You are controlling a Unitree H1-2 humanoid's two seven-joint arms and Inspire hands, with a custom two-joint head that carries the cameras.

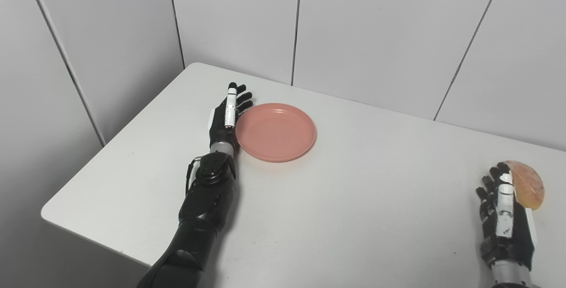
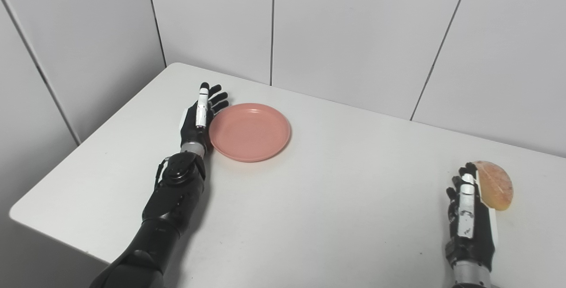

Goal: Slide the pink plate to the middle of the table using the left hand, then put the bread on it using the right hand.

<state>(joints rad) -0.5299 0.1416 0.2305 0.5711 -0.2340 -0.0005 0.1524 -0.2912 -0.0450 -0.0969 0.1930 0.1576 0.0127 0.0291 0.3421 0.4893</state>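
Note:
The pink plate [image 1: 275, 131] lies empty on the white table [image 1: 353, 190], left of the middle. My left hand [image 1: 226, 115] is open, fingers straight and pointing away, its edge against the plate's left rim. The bread [image 1: 526, 184], a tan half-round piece, lies at the table's right side. My right hand [image 1: 502, 208] is open beside the bread's left edge, fingers straight; I cannot tell whether it touches it.
Grey wall panels [image 1: 376, 31] stand close behind the table's far edge. The table's left corner [image 1: 46, 213] and front edge lie near my left arm [image 1: 203, 208].

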